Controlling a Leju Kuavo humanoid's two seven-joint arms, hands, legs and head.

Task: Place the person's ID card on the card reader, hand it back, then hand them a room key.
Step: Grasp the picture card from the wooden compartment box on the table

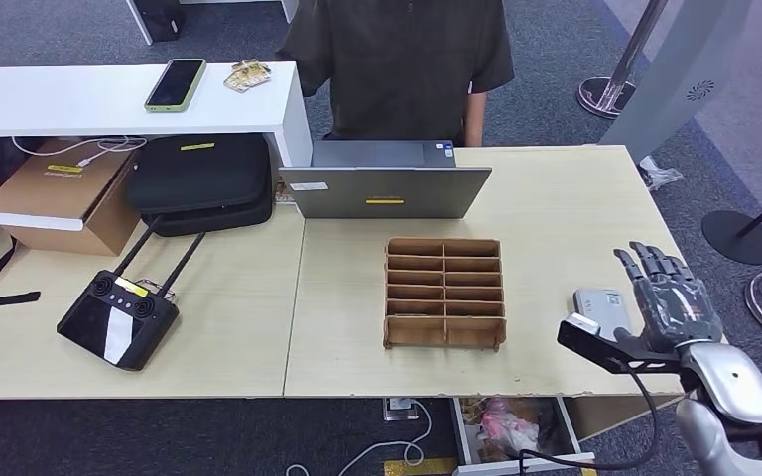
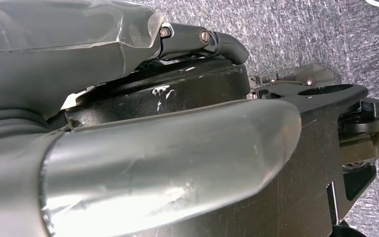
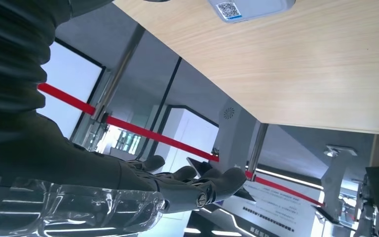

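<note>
Head view: right hand (image 1: pixel 670 297) raised at the table (image 1: pixel 556 198) edge, fingers spread, empty.
Card reader (image 1: pixel 603 303) is seen beside it; left hand (image 2: pixel 128 148) finger state cannot be told.

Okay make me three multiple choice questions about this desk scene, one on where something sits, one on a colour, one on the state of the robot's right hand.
1. Where does the card reader lie?
A. beside the right hand, near the table's right edge
B. inside the cardboard organizer
C. on the white counter

2. What colour is the tape strip on the laptop lid?
A. red
B. yellow
C. blue

3. What is the right hand doing?
A. gripping a card
B. pressing the laptop
C. open, holding nothing

Answers: 1 A, the head view shows the grey reader just left of the raised hand. 2 B, a yellow strip sits mid-lid. 3 C, its fingers are spread and nothing lies in them.
</note>
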